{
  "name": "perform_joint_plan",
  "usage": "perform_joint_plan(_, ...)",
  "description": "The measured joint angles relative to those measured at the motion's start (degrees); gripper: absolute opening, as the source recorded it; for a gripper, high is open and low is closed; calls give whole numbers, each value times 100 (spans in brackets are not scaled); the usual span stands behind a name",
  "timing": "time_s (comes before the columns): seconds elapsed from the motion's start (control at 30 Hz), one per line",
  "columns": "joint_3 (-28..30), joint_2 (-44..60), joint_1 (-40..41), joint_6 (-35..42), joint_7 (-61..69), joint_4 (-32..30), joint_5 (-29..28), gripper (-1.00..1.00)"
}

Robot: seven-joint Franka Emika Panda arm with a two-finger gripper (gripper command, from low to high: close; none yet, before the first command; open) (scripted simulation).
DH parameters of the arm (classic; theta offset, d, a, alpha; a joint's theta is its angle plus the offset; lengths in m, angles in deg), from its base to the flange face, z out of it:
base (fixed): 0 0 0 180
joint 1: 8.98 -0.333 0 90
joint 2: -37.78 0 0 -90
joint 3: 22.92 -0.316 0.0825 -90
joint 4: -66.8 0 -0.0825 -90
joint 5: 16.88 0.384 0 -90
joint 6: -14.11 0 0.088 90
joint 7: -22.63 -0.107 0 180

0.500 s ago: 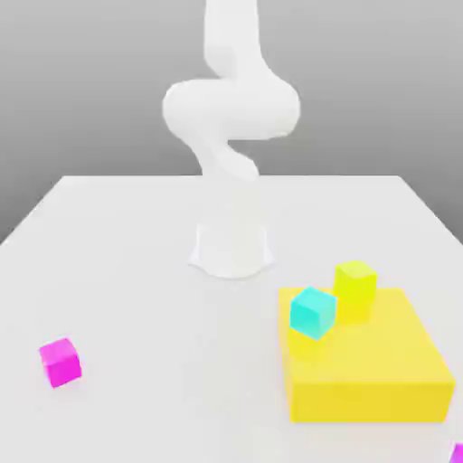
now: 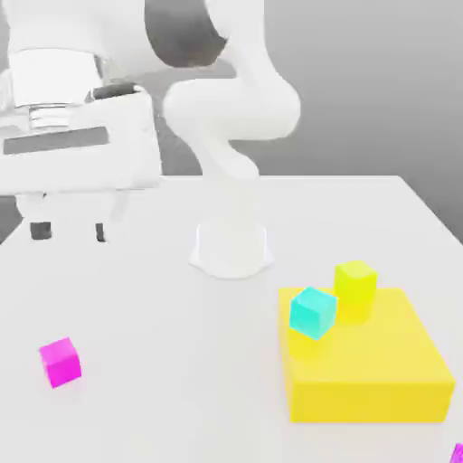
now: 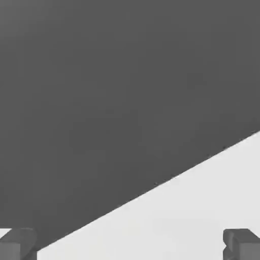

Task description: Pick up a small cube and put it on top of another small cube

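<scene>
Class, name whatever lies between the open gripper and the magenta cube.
Nothing: in the exterior view, bare table separates the gripper from the magenta cube.

Rising from a round white base, bending through a bulky elbow, reaching toward the exterior view's left. Gripper (image 2: pixel 70 231) hanging high, pointing down, jaws spread wide and holding nothing, dark fingertips (image 2: pixel 41 231) standing well apart (image 3: pixel 242 245).

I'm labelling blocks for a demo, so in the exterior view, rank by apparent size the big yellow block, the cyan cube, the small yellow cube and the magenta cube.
1. Big yellow block, clearly largest.
2-4. Cyan cube, small yellow cube and magenta cube look about alike; differing nearness to the camera leaves their order unsure.
</scene>
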Motion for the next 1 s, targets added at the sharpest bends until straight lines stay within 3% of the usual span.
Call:
perform_joint_plan(0.33, 513, 1937, 764, -1070, -460, -627, 89, 0)
perform_joint_plan(0.53, -304, 2945, 1447, -1807, 161, -422, 931, 0)
perform_joint_plan(0.57, -443, 3069, 1566, -1904, 221, -395, 1013, -100)
perform_joint_plan(0.8, -462, 3078, 1586, -1911, 216, -392, 1007, -100)
perform_joint_plan(1.0, 224, 2175, 1095, -1262, -469, -618, 101, -100)
